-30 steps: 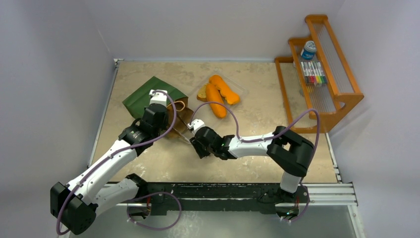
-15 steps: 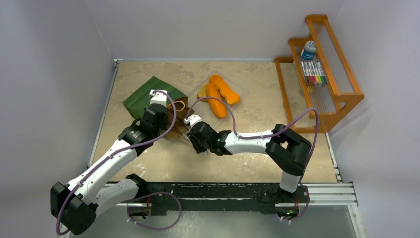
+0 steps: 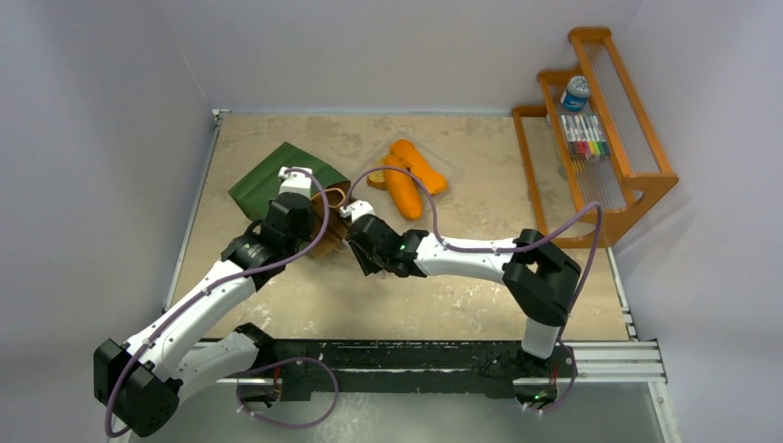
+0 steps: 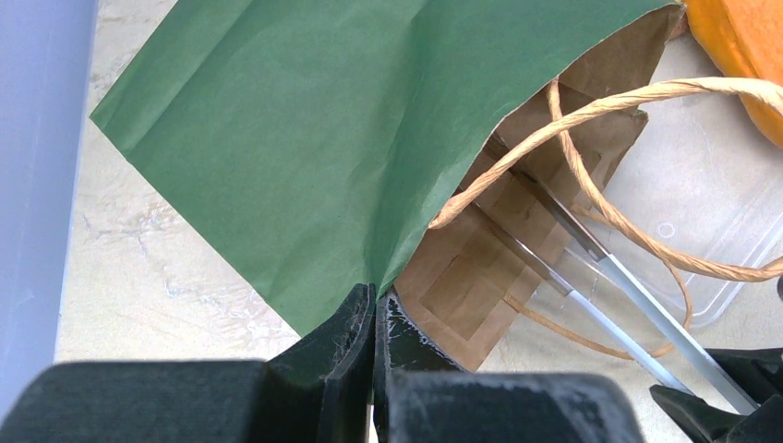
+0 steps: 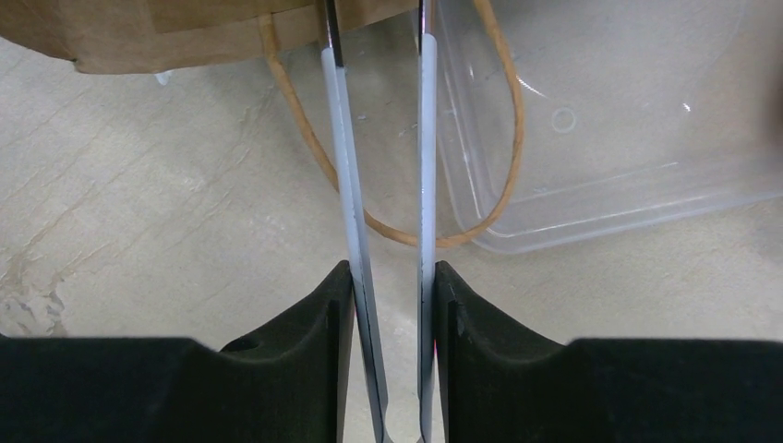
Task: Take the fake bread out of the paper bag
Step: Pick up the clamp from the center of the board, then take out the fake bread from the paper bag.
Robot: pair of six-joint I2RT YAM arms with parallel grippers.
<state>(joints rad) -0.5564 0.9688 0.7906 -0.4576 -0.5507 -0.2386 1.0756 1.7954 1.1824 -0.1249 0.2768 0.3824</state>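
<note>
While the left gripper [image 4: 374, 309] pinches the paper bag [image 4: 305, 120] by its edge, the right gripper [image 5: 392, 277] squeezes the tongs [image 5: 346, 185], which reach into the bag's mouth.

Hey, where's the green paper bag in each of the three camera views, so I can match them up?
Top external: the paper bag lies left of centre, beyond the left arm.
Left wrist: its green side fills the upper middle; the left gripper pinches its edge.
Right wrist: only a brown strip of it, top left.
Shared landmark: the clear plastic tray beside the bag's mouth.
</note>
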